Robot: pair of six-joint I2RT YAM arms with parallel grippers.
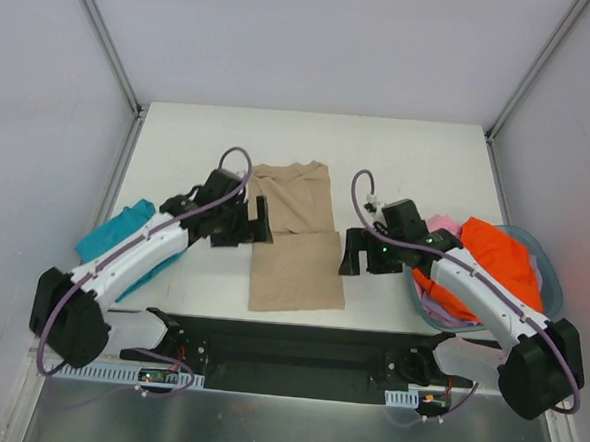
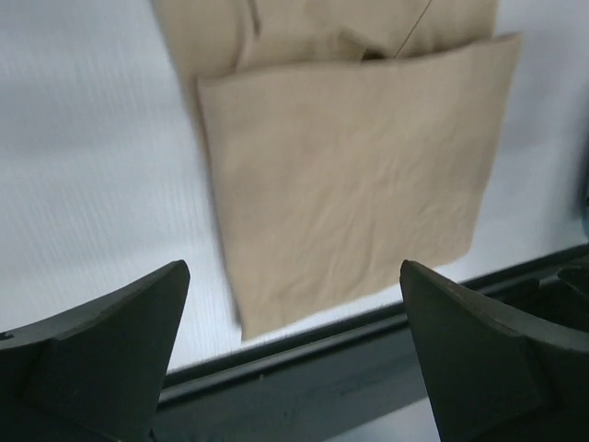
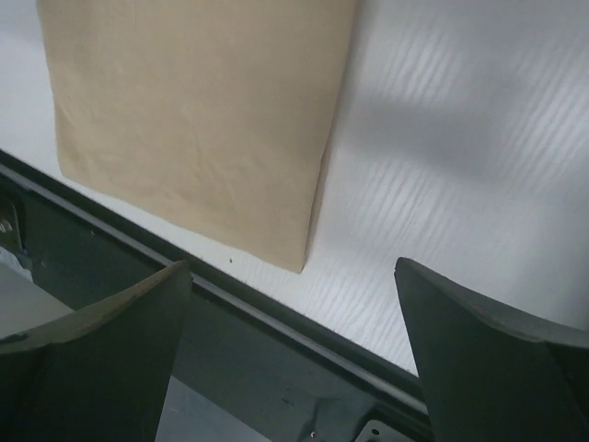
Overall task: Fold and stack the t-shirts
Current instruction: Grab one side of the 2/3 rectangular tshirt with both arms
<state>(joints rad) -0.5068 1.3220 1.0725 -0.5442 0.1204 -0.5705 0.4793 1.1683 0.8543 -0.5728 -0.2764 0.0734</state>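
Tan t-shirt [image 1: 294, 243], long axis near-to-far, collar far, left tool [image 2: 293, 269], right tool [image 3: 293, 265] agape.

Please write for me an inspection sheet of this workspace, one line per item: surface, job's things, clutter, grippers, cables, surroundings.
Surface: white table, bare around the cloth.
Job's things: tan shirt flat in the middle, partly folded; teal shirt at the left edge, partly under the left arm; orange shirt and pink shirt heaped in the basket.
Clutter: nothing seen.
Grippers: left gripper open, empty, beside the tan shirt's left edge; right gripper open, empty, to its right.
Cables: purple cables loop over each wrist, clear of the cloth.
Surroundings: white walls; black rail at the near edge.
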